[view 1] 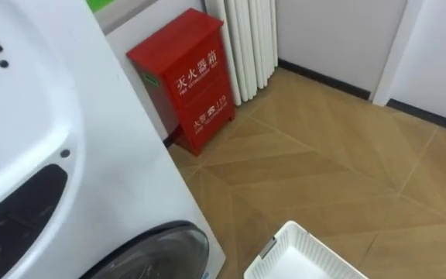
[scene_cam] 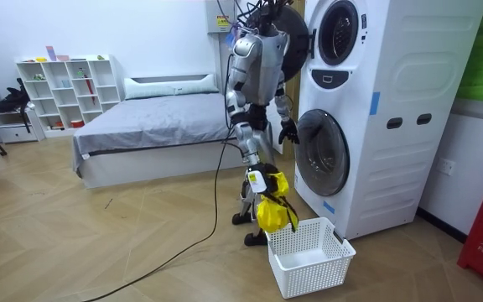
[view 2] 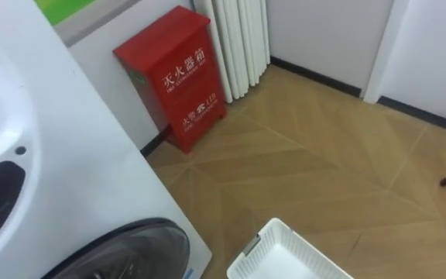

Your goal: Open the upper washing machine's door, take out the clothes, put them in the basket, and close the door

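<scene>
In the room view I stand in front of a white stacked washing machine [scene_cam: 376, 126]. My right hand [scene_cam: 257, 179] hangs low, shut on a bunched yellow garment [scene_cam: 271, 211]. The garment dangles just above the near corner of a white laundry basket [scene_cam: 342, 252] on the floor. My left hand [scene_cam: 288, 132] is raised beside the lower round door [scene_cam: 317, 151]. The eye views look down past the washer front [view 1: 68, 139], the top of its dark door glass [view 1: 161, 252] and the basket's rim [view 1: 324, 248].
A red cabinet [view 1: 188, 77] stands against the wall to the washer's right, with a white ribbed radiator [view 1: 246, 39] beyond it. The upper machine's dark door [scene_cam: 288, 38] hangs open by my head. A grey bed [scene_cam: 141, 126] and white shelves [scene_cam: 65, 88] lie behind me.
</scene>
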Tool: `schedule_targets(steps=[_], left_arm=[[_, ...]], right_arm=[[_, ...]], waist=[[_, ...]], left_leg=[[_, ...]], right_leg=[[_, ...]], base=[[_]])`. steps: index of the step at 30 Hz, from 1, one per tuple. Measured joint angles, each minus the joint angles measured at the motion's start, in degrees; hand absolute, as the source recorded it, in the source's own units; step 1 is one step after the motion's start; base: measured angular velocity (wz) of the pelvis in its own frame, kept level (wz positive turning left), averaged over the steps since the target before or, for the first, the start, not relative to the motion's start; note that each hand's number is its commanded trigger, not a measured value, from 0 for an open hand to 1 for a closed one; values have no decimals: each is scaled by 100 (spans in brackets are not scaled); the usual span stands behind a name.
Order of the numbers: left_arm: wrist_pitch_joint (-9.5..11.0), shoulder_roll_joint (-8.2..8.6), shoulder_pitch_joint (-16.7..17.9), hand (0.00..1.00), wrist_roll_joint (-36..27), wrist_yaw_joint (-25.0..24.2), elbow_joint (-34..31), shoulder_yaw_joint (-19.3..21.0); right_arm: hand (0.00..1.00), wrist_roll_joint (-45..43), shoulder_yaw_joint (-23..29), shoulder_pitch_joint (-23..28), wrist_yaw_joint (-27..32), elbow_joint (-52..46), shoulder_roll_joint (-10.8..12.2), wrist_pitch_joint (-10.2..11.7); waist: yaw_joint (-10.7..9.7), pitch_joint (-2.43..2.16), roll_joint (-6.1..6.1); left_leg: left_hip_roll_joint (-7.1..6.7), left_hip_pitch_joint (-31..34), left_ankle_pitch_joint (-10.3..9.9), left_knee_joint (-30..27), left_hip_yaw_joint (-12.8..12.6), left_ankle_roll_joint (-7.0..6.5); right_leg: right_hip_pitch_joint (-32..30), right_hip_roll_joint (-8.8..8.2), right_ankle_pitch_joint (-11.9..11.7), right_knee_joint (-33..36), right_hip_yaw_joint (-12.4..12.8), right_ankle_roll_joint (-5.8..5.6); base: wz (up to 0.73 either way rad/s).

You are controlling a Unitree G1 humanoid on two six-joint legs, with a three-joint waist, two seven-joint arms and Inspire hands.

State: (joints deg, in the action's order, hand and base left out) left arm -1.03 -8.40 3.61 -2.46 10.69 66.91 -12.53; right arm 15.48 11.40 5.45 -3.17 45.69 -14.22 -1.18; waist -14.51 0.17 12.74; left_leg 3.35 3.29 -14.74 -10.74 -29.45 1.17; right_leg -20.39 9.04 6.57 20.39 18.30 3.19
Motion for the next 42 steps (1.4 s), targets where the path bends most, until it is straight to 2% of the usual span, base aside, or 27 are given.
schedule_targets(steps=[3,6,11,12,13,14,21,23,31,35,42], left_arm=[[15,12,-13,0,-41,-5,-3,-96],[8,32,-37,0,-43,-7,-2,-128],[5,76,-37,0,-245,-8,-18,-308],[6,84,-53,0,-248,-9,-39,-343],[8,86,-63,0,-248,-9,-45,-344],[12,87,-69,0,-251,-9,-46,-347],[11,90,-68,0,-462,-39,-32,-346],[19,89,-101,0,-437,-143,-4,-343],[58,87,-129,0,-461,-246,1,-347],[81,80,-132,0,-464,-245,3,-410],[90,84,-132,0,-466,-244,-3,-459]], right_arm=[[100,63,-51,-84,99,162,4,0],[100,105,-73,-260,150,185,9,2],[100,107,-157,-527,360,190,-1,14],[92,107,-181,-557,393,190,-1,42],[72,107,-201,-562,399,190,-1,46],[0,108,-261,-578,423,191,-2,46],[0,375,-407,-666,497,228,43,131],[0,608,-397,-716,490,411,54,189],[0,834,-399,-911,453,854,53,299],[0,880,-401,-986,425,994,37,314],[0,920,-393,-1039,423,994,23,384]], waist=[[4,-2,1],[10,7,-5],[18,30,-38],[19,23,-26],[25,23,-27],[27,24,-30],[89,25,-36],[89,22,-32],[130,25,-40],[267,29,-40],[338,38,-51]], left_leg=[[-73,129,17,-8,32,-29],[-136,253,51,-8,67,-79],[-217,382,97,-78,176,-115],[-220,439,108,-105,226,-130],[-224,451,119,-105,263,-143],[-227,468,137,-105,305,-147],[-223,528,167,-106,469,-150],[-217,571,182,-104,589,-144],[-189,674,201,-99,623,-134],[-199,717,215,-98,709,-139],[-210,726,226,-98,778,-144]], right_leg=[[-235,-70,117,272,-87,-6],[-414,-111,138,411,-109,-20],[-572,-229,252,633,-220,-25],[-600,-264,255,634,-276,-26],[-602,-280,255,633,-306,-25],[-601,-304,258,632,-357,-20],[-602,-369,275,612,-562,16],[-584,-405,272,552,-657,30],[-557,-490,287,442,-924,60],[-555,-540,300,423,-1057,63],[-530,-593,347,431,-1148,67]], base=[[16],[10],[17],[27],[31],[21],[16],[24],[19],[14],[9]])
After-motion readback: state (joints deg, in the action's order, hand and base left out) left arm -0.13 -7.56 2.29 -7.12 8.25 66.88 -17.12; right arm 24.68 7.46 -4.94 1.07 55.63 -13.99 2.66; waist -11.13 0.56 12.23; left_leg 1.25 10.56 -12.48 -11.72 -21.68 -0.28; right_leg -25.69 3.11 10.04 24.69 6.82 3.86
